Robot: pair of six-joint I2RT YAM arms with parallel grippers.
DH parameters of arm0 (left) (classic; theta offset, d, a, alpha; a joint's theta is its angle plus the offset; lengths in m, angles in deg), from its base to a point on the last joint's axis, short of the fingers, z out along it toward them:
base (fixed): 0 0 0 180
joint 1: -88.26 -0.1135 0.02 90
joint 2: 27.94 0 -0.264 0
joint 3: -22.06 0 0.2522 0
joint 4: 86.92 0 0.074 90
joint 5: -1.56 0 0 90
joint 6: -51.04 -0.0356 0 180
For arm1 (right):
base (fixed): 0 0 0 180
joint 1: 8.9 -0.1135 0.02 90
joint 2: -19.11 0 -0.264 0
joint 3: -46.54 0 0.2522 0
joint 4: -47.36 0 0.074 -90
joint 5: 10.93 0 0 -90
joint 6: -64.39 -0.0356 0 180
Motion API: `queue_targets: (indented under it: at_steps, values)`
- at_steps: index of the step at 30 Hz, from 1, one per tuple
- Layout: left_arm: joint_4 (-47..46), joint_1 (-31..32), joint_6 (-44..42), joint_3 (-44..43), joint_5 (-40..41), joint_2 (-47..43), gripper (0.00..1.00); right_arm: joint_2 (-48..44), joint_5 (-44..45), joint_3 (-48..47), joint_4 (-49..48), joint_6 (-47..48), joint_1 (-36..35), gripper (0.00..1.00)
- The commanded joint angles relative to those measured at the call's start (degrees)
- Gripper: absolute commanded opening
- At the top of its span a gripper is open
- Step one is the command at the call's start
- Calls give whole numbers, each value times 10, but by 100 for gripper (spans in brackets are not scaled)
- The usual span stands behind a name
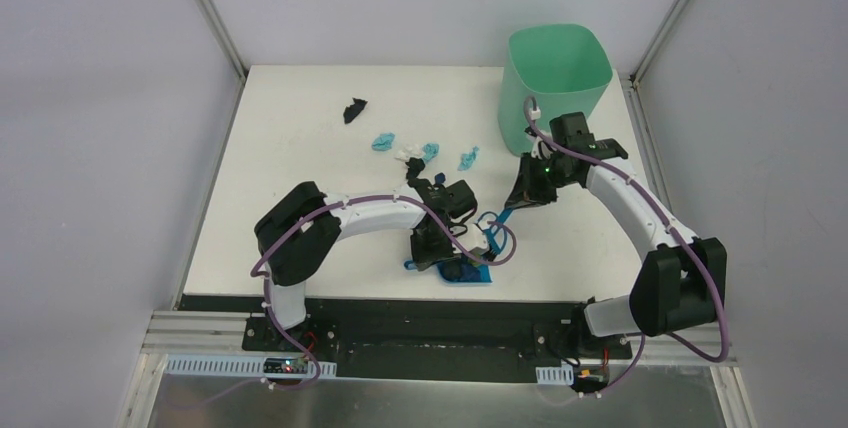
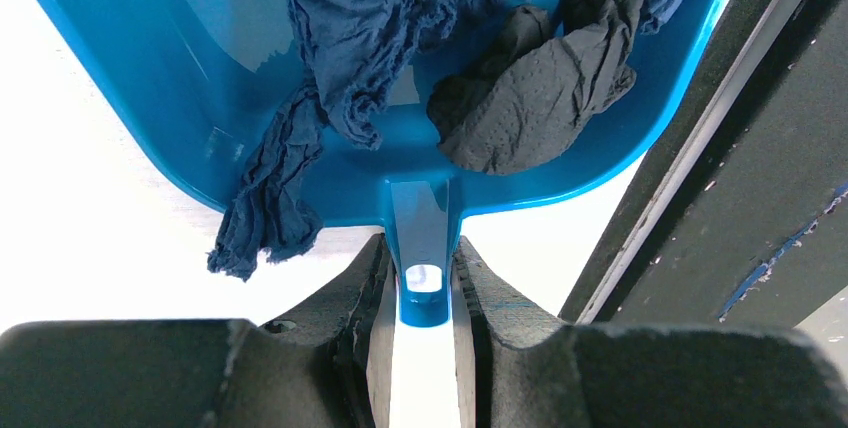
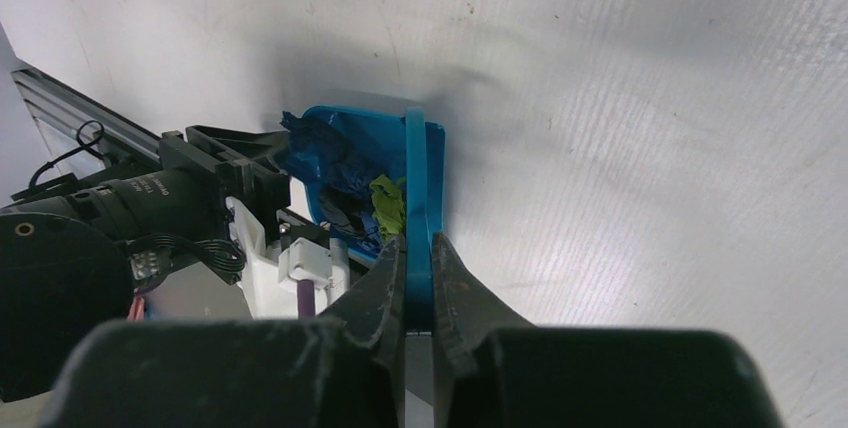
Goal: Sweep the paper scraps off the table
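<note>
Counting from the top view, seven paper scraps (image 1: pixel 430 151) lie loose on the table (image 1: pixel 300 148): two black, three light teal, one white and one dark blue. They are strung from 11 to 2 o'clock of the table's centre.

One blue dustpan (image 2: pixel 150 78) sits at 6 o'clock, just inside the black front edge. One green bin (image 1: pixel 560 98) stands at the 1 o'clock corner. Bare white tabletop runs along the 9 o'clock side.

The left gripper (image 2: pixel 422 268) is pinching the dustpan's handle. The right gripper (image 3: pixel 418 248) is pressed together on one blue brush handle (image 3: pixel 417 178) that reaches toward the pan.

The pan holds dark blue scraps, one black and one green. The dark blue ones bunch together, so their count is unclear, and one trails over the rim onto the table. The brush head cannot be made out.
</note>
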State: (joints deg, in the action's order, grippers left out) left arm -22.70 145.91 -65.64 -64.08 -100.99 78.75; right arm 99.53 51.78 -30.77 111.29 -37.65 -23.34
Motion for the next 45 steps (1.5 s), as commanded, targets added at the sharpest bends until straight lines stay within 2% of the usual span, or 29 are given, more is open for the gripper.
queue_targets:
  at_steps: [1, 8, 18, 25, 29, 33, 39, 45]
  values:
    - [-3, -3, -12, -6, -16, -26, 0, -37, 36, -27, -13, 27, 4, 0]
    - [15, -3, -21, -2, -3, -36, 0, -93, 83, -11, -15, 52, 16, 0]
    - [85, -17, -28, -40, 13, -44, 0, -130, 98, -4, 1, 48, 107, 0]
    - [136, -50, -1, -128, 29, -33, 0, -130, 97, 16, -15, 33, 182, 0]
    - [152, -59, 6, -182, 53, -21, 0, -140, 100, 20, -14, 36, 198, 0]
    - [174, -81, 6, -282, 68, 7, 0, -150, 91, 34, -24, 30, 205, 0]
    - [225, -103, 28, -460, 78, 95, 0, -156, 83, 41, -28, 28, 224, 0]
    - [241, -112, 39, -537, 58, 151, 0, -163, 96, 43, -26, 38, 231, 0]
